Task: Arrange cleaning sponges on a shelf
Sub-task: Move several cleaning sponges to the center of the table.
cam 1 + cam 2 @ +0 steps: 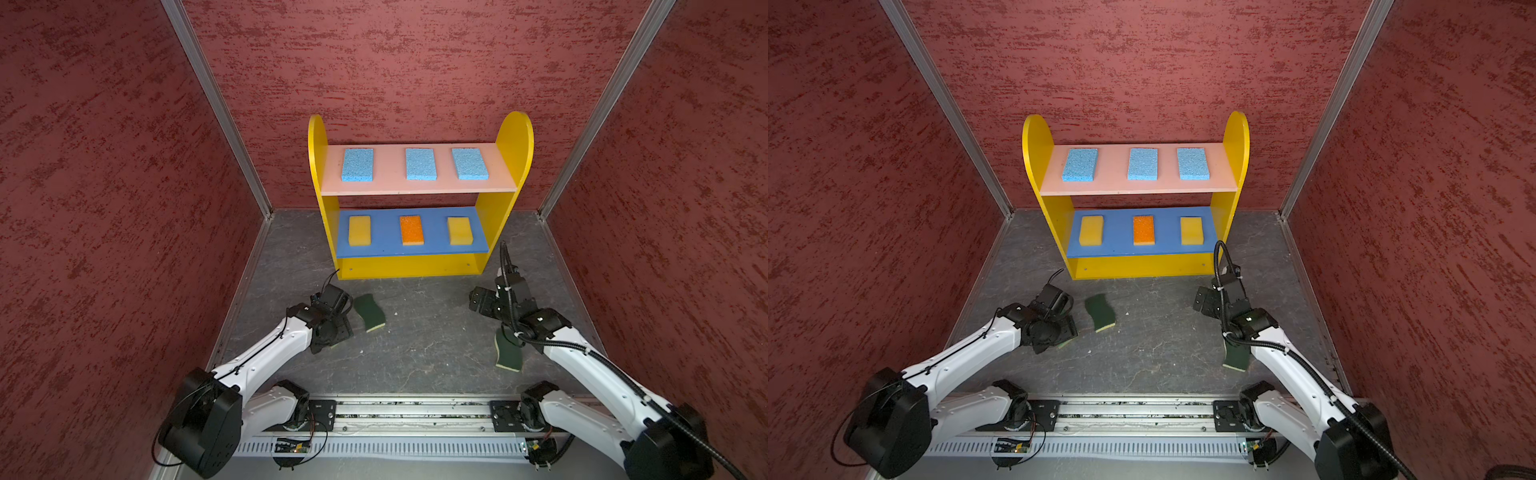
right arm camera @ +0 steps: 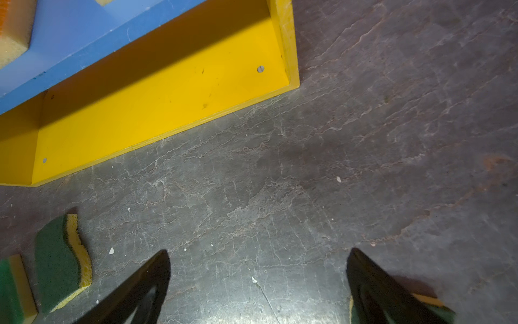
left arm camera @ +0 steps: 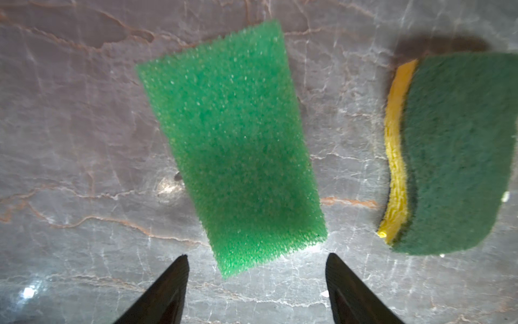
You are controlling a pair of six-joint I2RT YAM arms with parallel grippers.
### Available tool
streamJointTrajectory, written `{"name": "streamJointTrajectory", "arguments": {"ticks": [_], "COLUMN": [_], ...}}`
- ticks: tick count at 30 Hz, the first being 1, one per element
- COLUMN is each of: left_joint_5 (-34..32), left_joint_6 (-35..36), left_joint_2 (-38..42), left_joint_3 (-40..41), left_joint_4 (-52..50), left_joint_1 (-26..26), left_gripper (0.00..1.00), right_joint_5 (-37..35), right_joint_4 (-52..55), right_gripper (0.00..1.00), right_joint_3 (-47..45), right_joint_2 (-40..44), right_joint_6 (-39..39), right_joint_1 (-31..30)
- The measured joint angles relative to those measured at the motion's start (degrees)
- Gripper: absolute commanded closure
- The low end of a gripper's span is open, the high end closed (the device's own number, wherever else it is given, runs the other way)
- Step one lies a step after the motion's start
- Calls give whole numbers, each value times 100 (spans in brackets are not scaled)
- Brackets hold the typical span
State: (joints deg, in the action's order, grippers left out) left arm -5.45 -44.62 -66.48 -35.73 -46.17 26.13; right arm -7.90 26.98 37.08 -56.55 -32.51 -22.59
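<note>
The shelf (image 1: 415,266) stands at the back of the floor, seen in both top views. Three light blue sponges (image 1: 420,163) lie on its pink top board. Two yellow sponges (image 1: 359,230) flank an orange-topped one (image 1: 411,230) on the blue board. My left gripper (image 3: 256,261) is open and points down over a bright green sponge (image 3: 232,146) lying flat, whose near corner reaches between the fingertips. A dark green wavy sponge (image 1: 370,312) lies just right of it. My right gripper (image 2: 259,252) is open over bare floor, with another dark green sponge (image 1: 508,351) under its arm.
Red textured walls (image 1: 124,208) close in the left, back and right sides. The shelf's yellow bottom level (image 2: 157,92) holds nothing. A metal rail (image 1: 411,411) carrying both arm bases runs along the front edge. Dark stone floor (image 1: 432,332) lies between the two grippers.
</note>
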Motion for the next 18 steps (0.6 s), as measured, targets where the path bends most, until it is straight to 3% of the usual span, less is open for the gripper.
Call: {"name": "streamJointTrajectory", "arguments": {"ticks": [18], "left_joint_5": [-20], "left_joint_6": [9], "left_joint_2": [-444], "left_joint_3": [-39], "left_joint_4": [389], "left_joint_1": [-2], "left_gripper": [20], "right_joint_5": [81], "right_joint_4": [-17], "right_gripper": [1], "right_joint_3": [-7], "right_joint_2": [20], "right_joint_6": [4], "right_joint_1": [0]}}
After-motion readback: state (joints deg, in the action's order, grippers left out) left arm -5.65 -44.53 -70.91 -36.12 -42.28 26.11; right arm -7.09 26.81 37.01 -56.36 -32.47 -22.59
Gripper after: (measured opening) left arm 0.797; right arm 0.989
